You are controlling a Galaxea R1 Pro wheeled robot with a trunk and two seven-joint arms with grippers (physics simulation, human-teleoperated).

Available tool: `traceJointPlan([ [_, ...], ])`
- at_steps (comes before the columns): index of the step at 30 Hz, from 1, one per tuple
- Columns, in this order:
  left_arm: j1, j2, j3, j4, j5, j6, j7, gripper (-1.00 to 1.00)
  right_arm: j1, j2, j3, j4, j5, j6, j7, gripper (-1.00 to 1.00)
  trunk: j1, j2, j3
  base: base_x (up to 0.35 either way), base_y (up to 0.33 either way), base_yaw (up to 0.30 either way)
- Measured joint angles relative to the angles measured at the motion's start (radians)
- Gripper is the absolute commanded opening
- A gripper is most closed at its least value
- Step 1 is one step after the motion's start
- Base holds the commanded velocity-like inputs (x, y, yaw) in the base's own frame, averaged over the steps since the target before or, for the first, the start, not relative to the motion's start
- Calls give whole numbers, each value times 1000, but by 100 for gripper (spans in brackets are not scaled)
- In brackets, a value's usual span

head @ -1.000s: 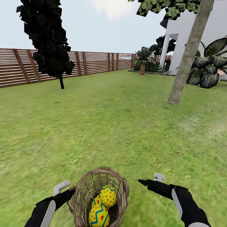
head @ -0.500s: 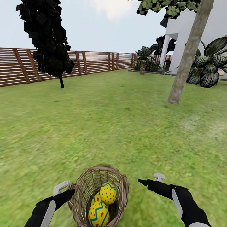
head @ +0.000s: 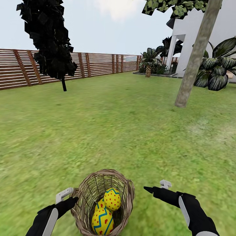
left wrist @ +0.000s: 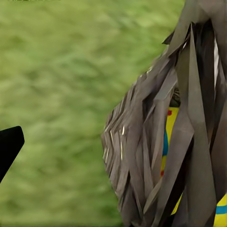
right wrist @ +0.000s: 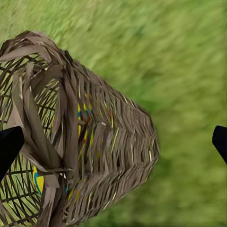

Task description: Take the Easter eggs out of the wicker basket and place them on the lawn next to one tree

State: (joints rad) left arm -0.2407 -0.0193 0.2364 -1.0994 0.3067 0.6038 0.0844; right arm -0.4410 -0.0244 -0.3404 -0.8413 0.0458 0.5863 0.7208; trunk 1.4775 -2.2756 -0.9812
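The wicker basket [head: 86, 193] is at the bottom middle of the head view, on the lawn [head: 108, 131], upright with its opening facing up. Inside it lie the Easter eggs: a red-dotted one [head: 112, 199], a blue-zigzag one [head: 102, 222] and the edge of a third [head: 99, 206] between them. My left gripper [head: 69, 196] is open at the basket's left rim; the left wrist view has one black fingertip [left wrist: 9, 146] apart from the weave [left wrist: 142, 156]. My right gripper [head: 155, 186] is open, to the basket's right and clear of it. Its wrist view looks at the basket's side [right wrist: 109, 142].
The thick grey-beige tree trunk [head: 193, 65] rises from the grass ahead on the right. A thin dark-leaved tree [head: 52, 42] stands far left before the slat fence [head: 98, 65]. Palm-like plants [head: 218, 70] and the white house [head: 191, 36] are behind the trunk.
The basket and its eggs have crept slightly forward, higher in the head view. Both arms have hardly moved.
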Motion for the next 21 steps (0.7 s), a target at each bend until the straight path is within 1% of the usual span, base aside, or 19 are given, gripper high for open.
traceJointPlan([
  [16, -1, -1, -1, 9, 1, -13, 0, 100, 0, -1, 0, 2, 0, 0, -2, 100, 0, 0, 0, 0, 0, 0],
  [18, -10, -2, -1, 34, 1, -14, 0, 100, 0, -1, 0, 3, 0, 0, -2, 100, 0, 0, 0, 0, 0, 0],
  [21, -43, -3, -3, 105, 1, -23, -1, 100, 0, -2, -1, 3, 0, 0, -2, 100, 0, 0, 0, 0, 0, 0],
])
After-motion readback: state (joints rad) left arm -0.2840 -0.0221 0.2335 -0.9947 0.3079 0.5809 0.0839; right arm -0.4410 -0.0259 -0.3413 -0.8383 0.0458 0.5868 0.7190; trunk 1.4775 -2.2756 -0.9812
